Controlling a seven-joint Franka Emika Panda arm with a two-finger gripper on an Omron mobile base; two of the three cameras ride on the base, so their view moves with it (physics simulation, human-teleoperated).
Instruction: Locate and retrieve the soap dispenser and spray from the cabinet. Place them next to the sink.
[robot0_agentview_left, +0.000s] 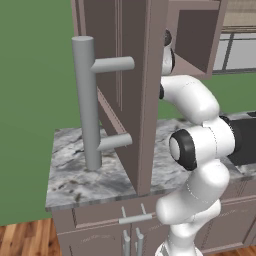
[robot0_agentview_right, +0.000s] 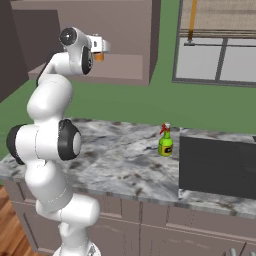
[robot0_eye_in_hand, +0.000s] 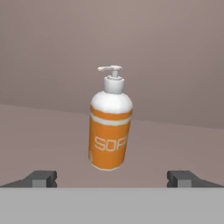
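Observation:
The soap dispenser (robot0_eye_in_hand: 110, 131), an orange bottle with a white top and pump, stands upright on the shelf of the cabinet (robot0_agentview_right: 120, 25). It sits ahead of my gripper (robot0_eye_in_hand: 113, 179), centred between the two fingertips (robot0_eye_in_hand: 41, 178) and apart from them. The gripper is open and holds nothing. In the right base view my hand reaches into the cabinet with the soap dispenser (robot0_agentview_right: 100, 56) just beyond it. The spray (robot0_agentview_right: 165, 141), a green bottle with a red trigger, stands on the marble counter just left of the dark sink (robot0_agentview_right: 215, 167).
The cabinet door (robot0_agentview_left: 132, 90) stands swung open over the counter, with its thick grey bar handle (robot0_agentview_left: 86, 100) toward the base, left of my arm. The marble countertop (robot0_agentview_right: 115, 155) spreads between the arm and the spray. A window (robot0_agentview_right: 220, 55) is behind the sink.

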